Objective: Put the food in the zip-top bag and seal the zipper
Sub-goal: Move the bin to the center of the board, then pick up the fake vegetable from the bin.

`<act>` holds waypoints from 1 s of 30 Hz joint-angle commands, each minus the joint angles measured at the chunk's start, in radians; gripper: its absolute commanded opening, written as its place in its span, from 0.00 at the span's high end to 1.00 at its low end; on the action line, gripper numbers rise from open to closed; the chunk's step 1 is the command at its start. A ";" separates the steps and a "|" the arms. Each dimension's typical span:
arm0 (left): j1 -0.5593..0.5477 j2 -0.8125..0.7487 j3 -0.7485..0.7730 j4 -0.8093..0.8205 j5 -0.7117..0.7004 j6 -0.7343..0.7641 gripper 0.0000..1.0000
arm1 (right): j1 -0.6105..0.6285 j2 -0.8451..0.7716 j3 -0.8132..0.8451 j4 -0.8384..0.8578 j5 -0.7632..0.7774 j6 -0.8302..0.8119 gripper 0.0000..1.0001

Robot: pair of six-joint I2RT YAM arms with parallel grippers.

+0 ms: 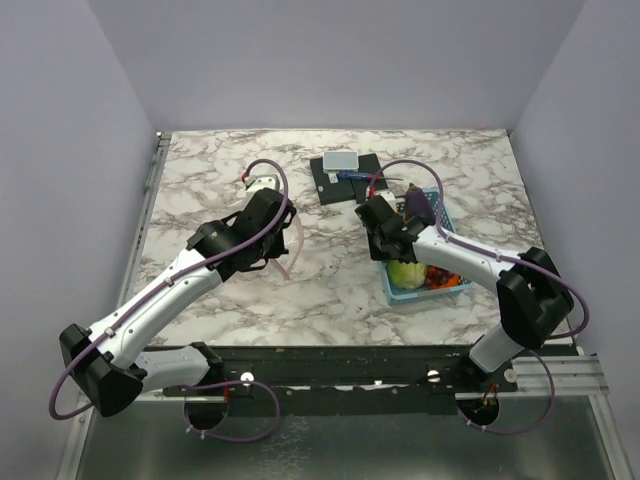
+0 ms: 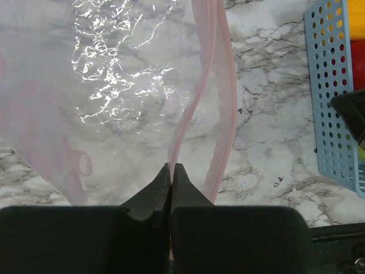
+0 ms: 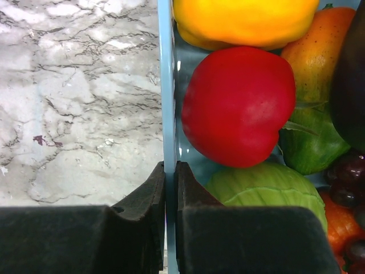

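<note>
The clear, pink-tinted zip-top bag [image 2: 114,85] hangs from my left gripper above the marble, its mouth gaping. My left gripper [image 2: 171,166] is shut on one lip of the pink zipper [image 2: 225,114]. In the top view the bag [image 1: 295,250] shows beside the left gripper [image 1: 283,232]. The food sits in the light-blue basket [image 3: 166,85]: a red piece [image 3: 236,105], a yellow piece [image 3: 245,20], an orange piece [image 3: 316,57], the green cabbage [image 3: 268,191] and dark grapes [image 3: 348,177]. My right gripper [image 3: 169,165] is shut on the basket's left wall, one finger inside and one outside.
The basket [image 1: 440,215] stands right of centre, with the right gripper [image 1: 385,248] at its left side and the cabbage [image 1: 405,272] at its near end. A black block with a white box [image 1: 340,163] sits at the back centre. Grey walls ring the table.
</note>
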 commanded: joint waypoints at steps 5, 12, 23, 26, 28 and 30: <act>-0.044 0.039 -0.025 0.102 0.052 -0.083 1.00 | -0.011 -0.086 0.002 -0.050 -0.006 -0.019 0.70; -0.076 0.076 -0.023 0.136 0.051 -0.104 1.00 | -0.019 -0.161 0.088 -0.114 0.016 -0.051 0.51; -0.140 0.127 -0.012 0.169 0.034 -0.119 1.00 | -0.182 -0.183 0.185 -0.131 0.040 -0.178 0.24; -0.153 0.134 -0.010 0.170 0.029 -0.119 1.00 | -0.245 -0.165 0.184 -0.103 0.013 -0.200 0.20; -0.158 0.136 -0.010 0.171 0.027 -0.119 1.00 | -0.281 -0.155 0.169 -0.078 -0.001 -0.208 0.18; -0.163 0.135 -0.013 0.172 0.028 -0.117 1.00 | -0.306 -0.144 0.160 -0.060 -0.004 -0.208 0.14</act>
